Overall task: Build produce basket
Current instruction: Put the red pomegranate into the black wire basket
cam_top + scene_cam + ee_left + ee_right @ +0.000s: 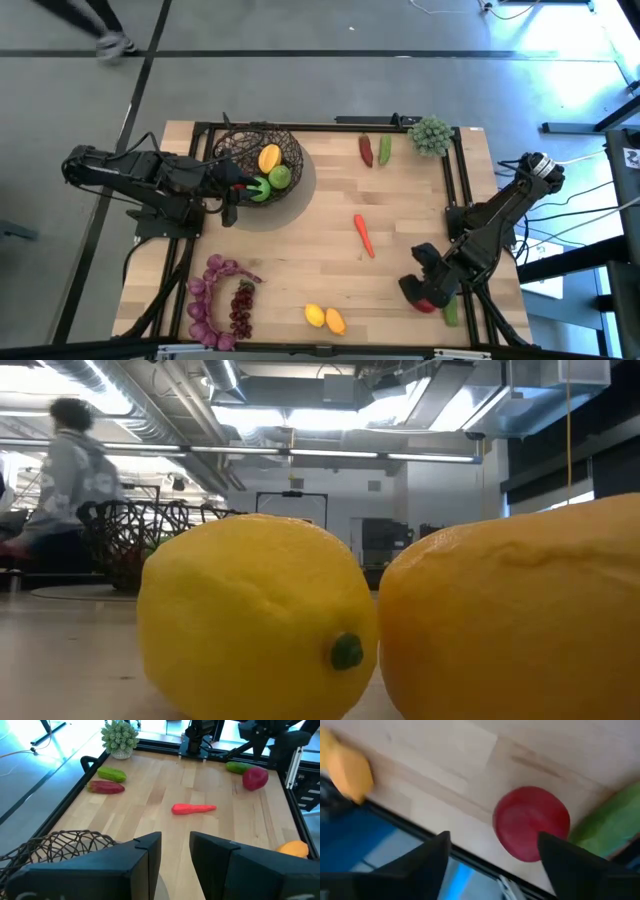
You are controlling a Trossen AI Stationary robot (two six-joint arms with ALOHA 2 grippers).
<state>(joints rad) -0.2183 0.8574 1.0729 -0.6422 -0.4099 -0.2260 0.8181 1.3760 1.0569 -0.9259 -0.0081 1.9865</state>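
One red pomegranate (531,823) sits under the right gripper (492,857), fingers spread, empty; beside the cucumber (607,822), it may roll off-centre.

1. A pale wooden bench (300,260) inside a black frame carried the scattered produce.
2. The wire basket (262,160) stood near its far left corner.
3. A red pepper (366,150) and green pepper (385,150) lay side by side near a bushy green clump (431,135).
4. A carrot (363,235) lay mid-bench.
5. Purple grapes (215,300), two lemons (324,318), a pomegranate (425,298) and a cucumber (450,312) lined the near edge.
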